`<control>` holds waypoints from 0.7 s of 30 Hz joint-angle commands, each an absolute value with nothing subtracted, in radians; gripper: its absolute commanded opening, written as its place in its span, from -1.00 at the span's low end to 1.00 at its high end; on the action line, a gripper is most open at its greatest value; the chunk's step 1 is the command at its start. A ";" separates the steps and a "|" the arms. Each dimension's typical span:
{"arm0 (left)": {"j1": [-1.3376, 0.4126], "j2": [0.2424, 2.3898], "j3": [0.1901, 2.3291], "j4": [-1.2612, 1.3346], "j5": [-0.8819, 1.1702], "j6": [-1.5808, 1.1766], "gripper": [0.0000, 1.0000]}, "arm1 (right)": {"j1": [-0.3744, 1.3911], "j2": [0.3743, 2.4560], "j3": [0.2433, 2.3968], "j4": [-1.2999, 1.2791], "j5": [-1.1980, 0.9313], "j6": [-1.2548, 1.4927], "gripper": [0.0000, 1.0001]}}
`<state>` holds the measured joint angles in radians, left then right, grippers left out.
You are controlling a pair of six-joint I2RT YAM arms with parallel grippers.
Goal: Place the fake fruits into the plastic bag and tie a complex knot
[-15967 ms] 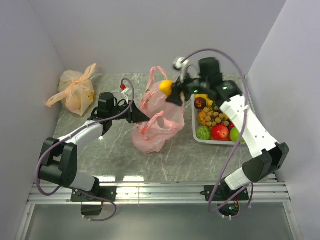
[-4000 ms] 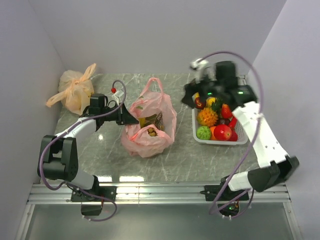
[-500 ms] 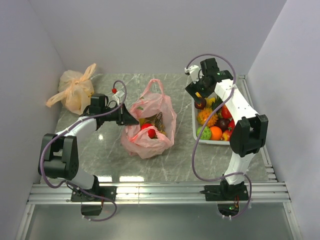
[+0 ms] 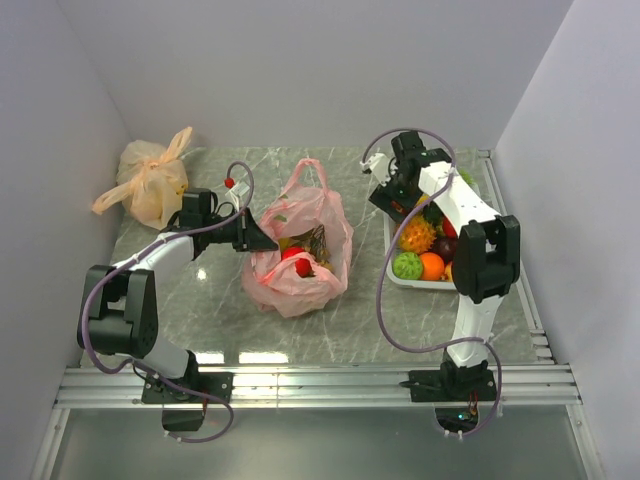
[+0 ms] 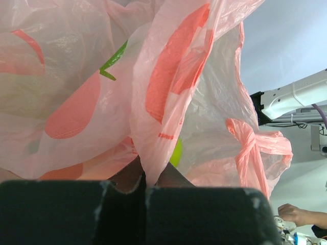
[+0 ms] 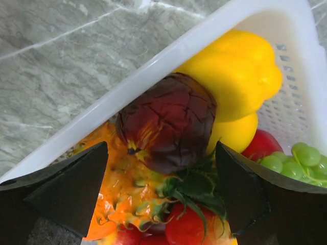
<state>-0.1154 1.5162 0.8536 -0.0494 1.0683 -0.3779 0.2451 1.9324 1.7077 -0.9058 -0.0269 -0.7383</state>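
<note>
The pink plastic bag [image 4: 300, 250] stands open mid-table with a red fruit [image 4: 292, 255] and other fake fruits inside. My left gripper [image 4: 266, 239] is shut on the bag's left rim; in the left wrist view a fold of the pink bag [image 5: 153, 127] is pinched in the gripper [image 5: 145, 179]. My right gripper [image 4: 396, 205] hangs open over the far left corner of the white basket [image 4: 422, 285]. Seen from the right wrist, the gripper [image 6: 163, 189] straddles, without touching, a dark purple-brown fruit [image 6: 166, 122], an orange spiky fruit [image 6: 120, 186], a yellow pepper [image 6: 237, 66] and a red tomato [image 6: 196, 229].
A pale orange knotted bag [image 4: 150, 185] lies at the far left corner. Grey walls close in the left, back and right. Green grapes [image 6: 299, 158] and the basket's white rim [image 6: 148, 69] sit close under the right gripper. A metal rail [image 4: 300, 385] runs along the near edge.
The right gripper has moved right and down over the basket's corner, still open. The left gripper keeps its hold on the bag; the bag has not moved.
</note>
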 commanded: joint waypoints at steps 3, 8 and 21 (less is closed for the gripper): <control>-0.110 1.514 0.888 -0.051 1.085 -0.351 -0.99 | 0.255 1.956 1.707 -0.864 -0.005 -0.765 0.79; -0.110 1.516 0.891 -0.054 1.083 -0.345 -0.99 | 0.255 1.945 1.697 -0.831 -0.002 -0.758 0.40; -0.110 1.511 0.887 -0.061 1.098 -0.336 -0.99 | 0.248 1.753 2.006 -1.008 -0.297 -0.605 -0.14</control>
<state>-0.1154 1.5162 0.8608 -0.0681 1.0691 -0.3599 0.2459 1.9186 1.8549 -0.9672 -0.1089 -0.6838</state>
